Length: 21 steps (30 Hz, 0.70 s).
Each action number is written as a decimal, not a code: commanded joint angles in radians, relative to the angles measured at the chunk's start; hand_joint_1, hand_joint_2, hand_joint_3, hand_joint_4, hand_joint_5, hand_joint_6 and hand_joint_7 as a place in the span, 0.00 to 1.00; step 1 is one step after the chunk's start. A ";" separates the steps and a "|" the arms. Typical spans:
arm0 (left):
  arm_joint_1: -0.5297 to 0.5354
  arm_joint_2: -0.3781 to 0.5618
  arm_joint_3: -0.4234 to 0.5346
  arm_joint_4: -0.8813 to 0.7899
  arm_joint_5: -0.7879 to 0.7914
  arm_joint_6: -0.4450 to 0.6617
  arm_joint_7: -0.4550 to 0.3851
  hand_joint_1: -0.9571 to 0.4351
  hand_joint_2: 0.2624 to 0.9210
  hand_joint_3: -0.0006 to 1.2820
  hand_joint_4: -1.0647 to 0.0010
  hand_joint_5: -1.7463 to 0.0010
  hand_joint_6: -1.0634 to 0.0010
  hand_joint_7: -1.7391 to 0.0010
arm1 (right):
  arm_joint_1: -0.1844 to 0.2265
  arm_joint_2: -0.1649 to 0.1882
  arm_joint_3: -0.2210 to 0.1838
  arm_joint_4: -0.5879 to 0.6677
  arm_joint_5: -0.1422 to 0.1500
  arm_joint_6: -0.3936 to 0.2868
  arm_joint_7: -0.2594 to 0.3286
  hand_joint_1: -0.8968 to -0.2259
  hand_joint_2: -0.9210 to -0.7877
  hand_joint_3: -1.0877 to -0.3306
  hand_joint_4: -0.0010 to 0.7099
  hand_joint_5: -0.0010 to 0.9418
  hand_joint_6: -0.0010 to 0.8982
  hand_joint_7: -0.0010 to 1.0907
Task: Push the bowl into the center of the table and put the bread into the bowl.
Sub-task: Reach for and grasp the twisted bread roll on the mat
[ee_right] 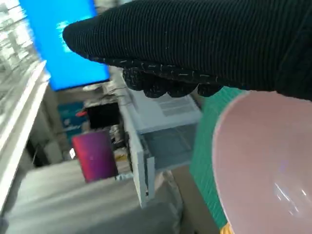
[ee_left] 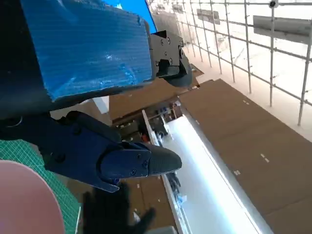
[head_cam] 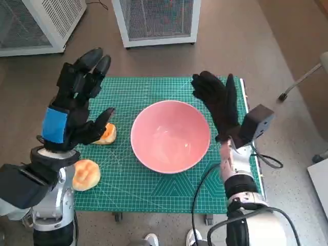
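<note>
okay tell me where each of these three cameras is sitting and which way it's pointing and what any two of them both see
Head view: on the robot's head, looking steeply down at the green mat, pink bowl and two bread pieces; shows both forearms, left hand and right hand.
Left wrist view: behind the left hand, facing out over the table edge toward the room; bowl rim in a corner.
Right wrist view: behind the right hand, facing the bowl and room beyond.
Shared: all three show the bowl and mat.
</note>
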 commanded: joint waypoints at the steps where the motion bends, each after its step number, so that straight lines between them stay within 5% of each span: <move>1: 0.002 0.005 0.011 -0.036 -0.004 0.016 0.014 0.29 1.00 0.29 0.75 1.00 0.98 0.63 | -0.017 -0.015 -0.024 -0.029 0.046 -0.041 0.088 0.64 0.00 0.83 0.81 0.00 0.78 0.03; 13: 0.010 0.046 0.032 -0.071 0.026 0.011 0.008 0.28 1.00 0.27 0.75 1.00 1.00 0.62 | 0.006 -0.008 -0.047 -0.210 0.187 -0.134 0.297 0.63 0.00 0.79 0.75 0.00 0.74 0.01; 17: 0.021 0.125 0.052 -0.099 0.098 0.024 -0.010 0.30 1.00 0.26 0.75 1.00 1.00 0.62 | 0.016 -0.009 -0.050 -0.258 0.233 -0.120 0.352 0.65 0.00 0.78 0.73 0.00 0.73 0.00; 21: 0.047 0.266 0.080 -0.181 0.164 0.150 -0.081 0.31 1.00 0.22 0.75 1.00 1.00 0.62 | 0.024 -0.007 -0.050 -0.293 0.267 -0.107 0.391 0.66 0.00 0.81 0.72 0.00 0.73 0.00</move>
